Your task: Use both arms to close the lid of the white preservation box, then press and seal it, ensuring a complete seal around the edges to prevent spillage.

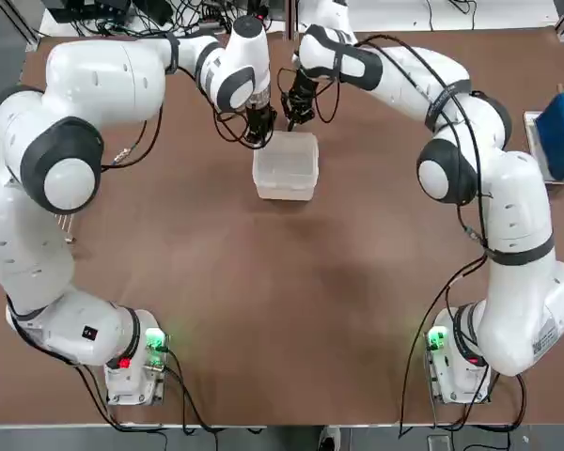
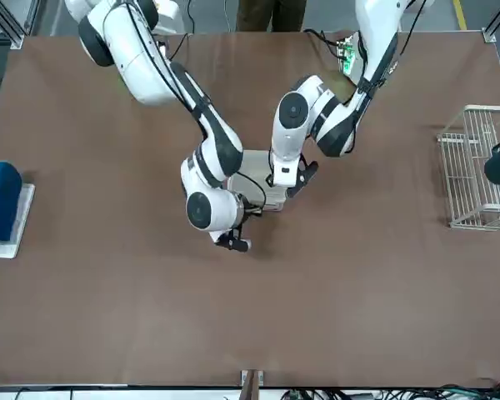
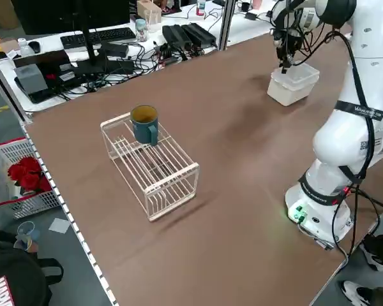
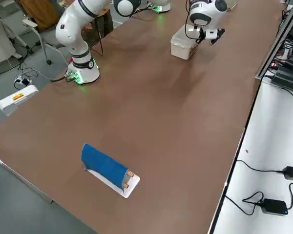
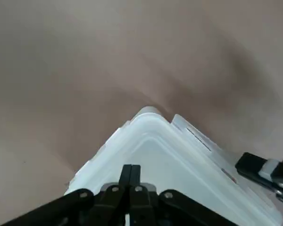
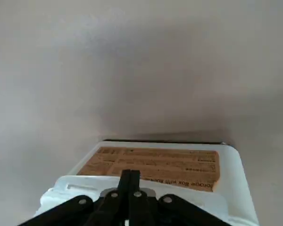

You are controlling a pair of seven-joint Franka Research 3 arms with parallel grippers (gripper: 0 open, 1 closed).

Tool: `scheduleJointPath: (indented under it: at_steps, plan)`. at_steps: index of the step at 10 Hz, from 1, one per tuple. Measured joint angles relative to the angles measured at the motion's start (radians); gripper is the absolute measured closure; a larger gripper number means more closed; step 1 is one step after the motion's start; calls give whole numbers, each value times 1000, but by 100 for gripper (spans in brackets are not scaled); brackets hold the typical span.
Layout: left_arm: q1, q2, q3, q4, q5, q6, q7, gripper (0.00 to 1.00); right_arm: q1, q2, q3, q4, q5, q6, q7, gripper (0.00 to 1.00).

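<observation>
— Two grippers, both at the far end of the box (image 1: 285,166)?
— Yes. One box, mid-table toward the far edge, lid (image 1: 288,157) lying down on it. The left gripper (image 1: 257,131) sits at the box's far left corner, the right gripper (image 1: 297,112) just beside it at the far edge, right of centre.
— Fingers?
— Both pairs are pressed together with nothing between them. In the left wrist view the left tips (image 5: 131,176) rest over the lid by a corner; in the right wrist view the right tips (image 6: 129,181) sit over the lid's rim, with a brown label on the box's side beyond them.
— Are the tips touching the lid?
— They look on it or just above it; contact I cannot tell.
— What else is on the table (image 1: 263,301)?
— One wire rack (image 3: 152,166) with one teal mug (image 3: 144,123) on top, well off to the robot's left. One blue roll (image 4: 105,165) on a white base, well off to the right.
— Anything in the way?
— Both stand well apart from the box. Only the two arms crowd over its far end.
— Anyone around?
— A person's legs (image 2: 271,14) show behind the robot in the front view.
</observation>
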Motion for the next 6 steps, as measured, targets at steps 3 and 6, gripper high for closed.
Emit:
scheduleJointPath:
  at_steps: [3, 6]
  plan:
    - [0, 0, 0, 0, 0, 0, -1, 99, 3, 2, 0, -1, 0, 4, 11, 99]
    - [0, 0, 0, 0, 0, 1, -1, 99, 6, 2, 3, 0, -3, 6, 18, 99]
